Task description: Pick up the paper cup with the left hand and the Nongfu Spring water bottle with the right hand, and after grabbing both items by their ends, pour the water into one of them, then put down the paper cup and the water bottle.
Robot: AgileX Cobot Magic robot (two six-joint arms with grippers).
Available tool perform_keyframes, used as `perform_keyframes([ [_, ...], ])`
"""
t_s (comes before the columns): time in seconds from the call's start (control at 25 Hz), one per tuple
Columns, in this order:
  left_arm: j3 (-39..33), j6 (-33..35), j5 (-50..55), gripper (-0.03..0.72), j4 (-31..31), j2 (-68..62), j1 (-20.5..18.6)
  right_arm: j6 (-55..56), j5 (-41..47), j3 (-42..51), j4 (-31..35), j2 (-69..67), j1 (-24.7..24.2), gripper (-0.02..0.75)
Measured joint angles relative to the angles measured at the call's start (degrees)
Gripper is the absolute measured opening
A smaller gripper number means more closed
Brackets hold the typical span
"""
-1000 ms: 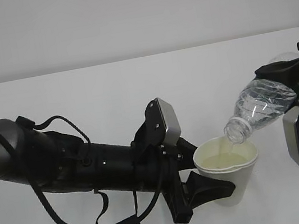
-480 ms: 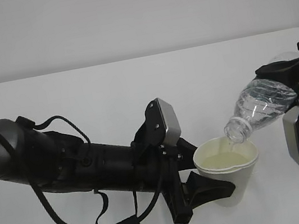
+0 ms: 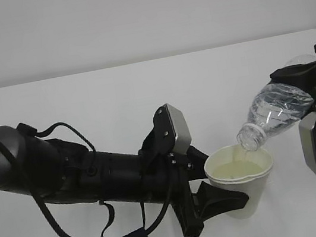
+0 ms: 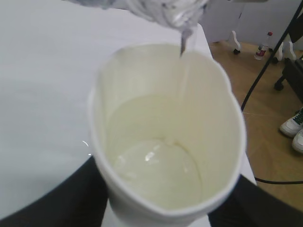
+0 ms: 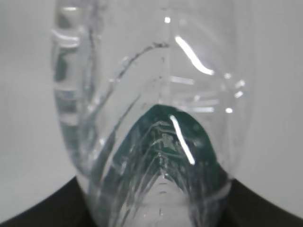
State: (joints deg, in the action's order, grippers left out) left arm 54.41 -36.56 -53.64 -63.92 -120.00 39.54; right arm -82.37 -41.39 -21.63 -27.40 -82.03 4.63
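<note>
An off-white paper cup [image 3: 241,184] is clamped low on its body by my left gripper [image 3: 226,180], which is shut on it; the black fingers [image 3: 216,200] sit on either side. In the left wrist view the cup [image 4: 142,85] fills the frame, with water [image 4: 156,165] pooled inside and a thin stream [image 4: 182,66] falling from the bottle mouth [image 4: 182,14]. My right gripper [image 3: 310,99] is shut on the base end of the clear ribbed water bottle [image 3: 277,110], which tilts mouth-down over the rim. In the right wrist view a dark green patch shows through the bottle [image 5: 151,94].
The white table [image 3: 112,95] runs back to a pale wall. My left arm [image 3: 64,169] with its looping cables lies across the front left. Past the table's right edge lie a wooden floor [image 4: 265,94], cables and shoes [image 4: 292,132].
Both arms, the cup and the bottle keep the same pose. The thin stream from the bottle mouth into the cup goes on.
</note>
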Motion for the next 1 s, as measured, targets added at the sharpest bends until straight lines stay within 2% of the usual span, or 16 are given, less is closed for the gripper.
perform_keyframes([
  [0.68,0.0,0.0,0.0,0.426,-0.1,0.0,0.0,0.52,0.0,0.0,1.58,0.0,0.0,0.364],
  [1.0,0.0,0.0,0.08,0.426,3.52,0.0,0.0,2.52,-0.39,0.0,3.18,0.0,0.0,0.364],
])
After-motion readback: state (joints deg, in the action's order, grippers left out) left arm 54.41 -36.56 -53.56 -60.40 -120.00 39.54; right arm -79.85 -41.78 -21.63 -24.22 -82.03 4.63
